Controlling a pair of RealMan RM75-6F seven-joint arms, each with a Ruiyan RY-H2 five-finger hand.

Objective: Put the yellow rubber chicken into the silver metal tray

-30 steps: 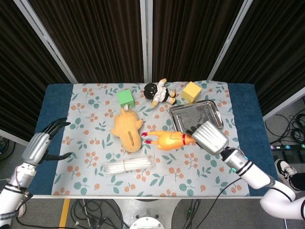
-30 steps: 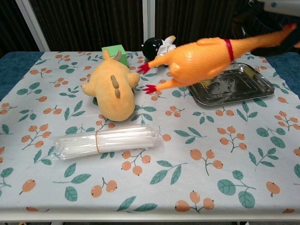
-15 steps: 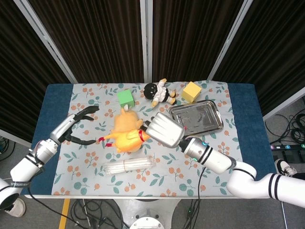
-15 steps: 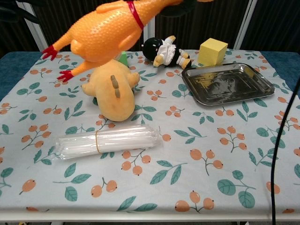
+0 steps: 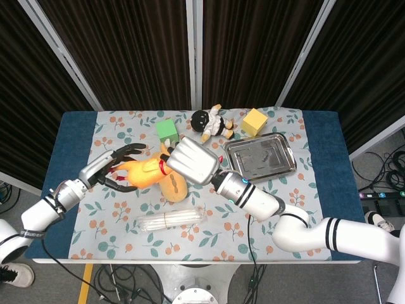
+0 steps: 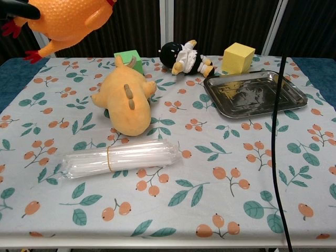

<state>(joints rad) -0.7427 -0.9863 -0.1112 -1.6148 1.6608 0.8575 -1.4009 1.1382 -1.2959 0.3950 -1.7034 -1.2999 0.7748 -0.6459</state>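
The yellow rubber chicken (image 5: pixel 142 172) hangs in the air left of centre in the head view, well apart from the silver metal tray (image 5: pixel 261 155), which lies flat on the floral cloth at centre right; the right hand (image 5: pixel 192 161) has it by the neck end, its broad silver back turned to the camera so that how the fingers lie underneath cannot be seen, though the chicken is plainly held up by it; the left hand (image 5: pixel 114 169) reaches in from the lower left with its dark fingers spread around the chicken's tail and red feet, and whether they touch it or only cup it I cannot tell; in the chest view the chicken (image 6: pixel 63 18) fills the upper left corner, orange and dimpled, red feet pointing left, a dark fingertip (image 6: pixel 18 8) lying across it; below it, on the table (image 5: pixel 324 158), an orange plush toy (image 6: pixel 126 97) lies just left of centre, with a green block (image 6: pixel 128 58) touching its far end; a small doll in black and white (image 6: pixel 184 56) lies at top centre, and a yellow block (image 6: pixel 239 56) stands just behind the tray; a clear packet of white sticks (image 6: pixel 118 157) bound by a band lies nearer the front edge; a black cable (image 6: pixel 275 131) crosses the right of the chest view.
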